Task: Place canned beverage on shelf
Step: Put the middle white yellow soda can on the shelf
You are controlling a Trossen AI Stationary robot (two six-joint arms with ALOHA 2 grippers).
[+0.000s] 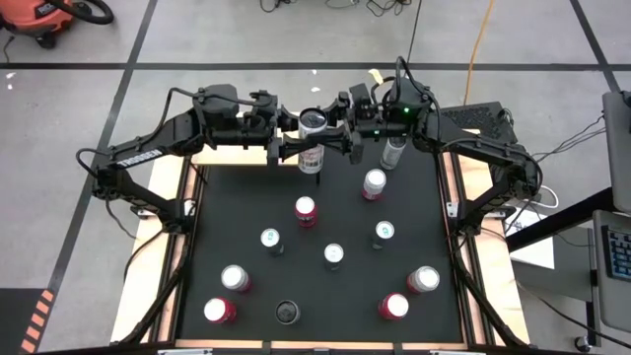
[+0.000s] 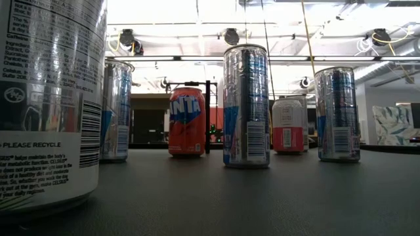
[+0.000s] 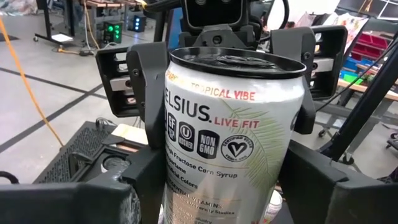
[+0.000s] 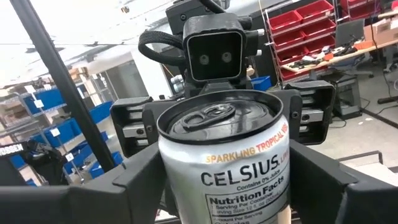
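Left claw [image 1: 296,150] – grips white can [image 1: 313,121] | right claw [image 1: 330,148] – grips same can

A pale grey concrete floor [image 1: 246,30] crossed by dark tape lines surrounded the table. Red plastic storage bins [image 4: 298,18] filled metal racks behind, blue bins [image 4: 46,99] stood opposite, and bright ceiling lights [image 2: 170,13] glared overhead.

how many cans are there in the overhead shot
12 cans: one between the left end effector and right end effector, far edge; two right of it; four mid-mat; five near edge. Arms may hide more.
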